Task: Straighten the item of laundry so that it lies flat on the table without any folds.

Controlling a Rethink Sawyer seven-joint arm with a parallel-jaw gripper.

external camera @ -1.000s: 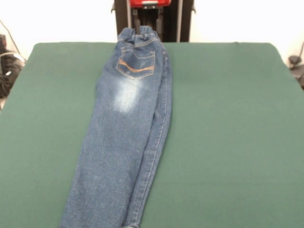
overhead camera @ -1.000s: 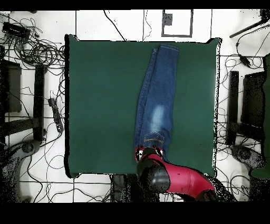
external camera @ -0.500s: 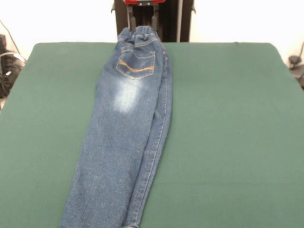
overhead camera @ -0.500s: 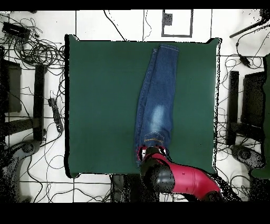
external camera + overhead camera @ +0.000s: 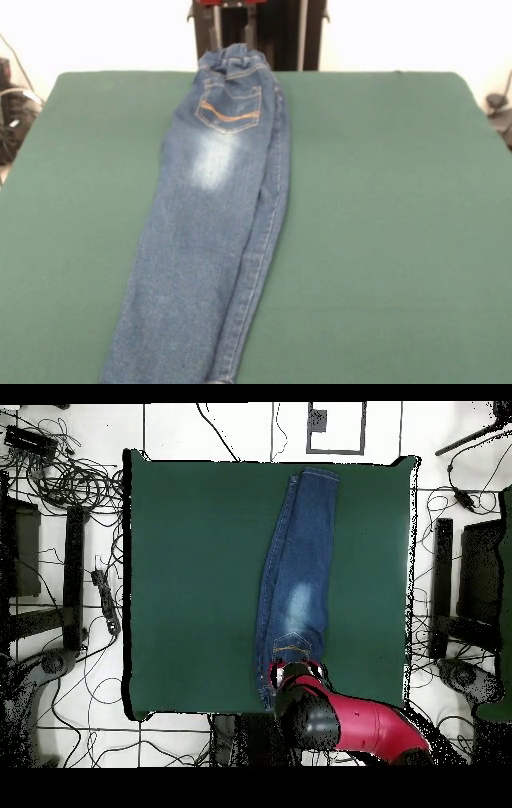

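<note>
The item of laundry, small blue jeans (image 5: pixel 212 224), lies lengthwise on the green table (image 5: pixel 384 200), folded along its length with one leg over the other. The back pocket with orange stitching faces up. Its waistband is bunched at the far edge and its hems run off the picture's bottom. My gripper (image 5: pixel 235 24) shows only at the top edge, its two fingers apart just above and behind the waistband, holding nothing. Overhead, the jeans (image 5: pixel 298 564) run up the table (image 5: pixel 190 584), and the gripper (image 5: pixel 295 675) sits at the waistband end under the red arm.
Loose cables (image 5: pixel 70 479) lie on the floor left of the table. Dark stands (image 5: pixel 470 584) flank its right side. Wide bare green felt lies on both sides of the jeans.
The gripper has risen toward the top edge in the front view, so less of it shows. Overhead, the arm has shifted slightly toward the bottom right. The jeans have not moved.
</note>
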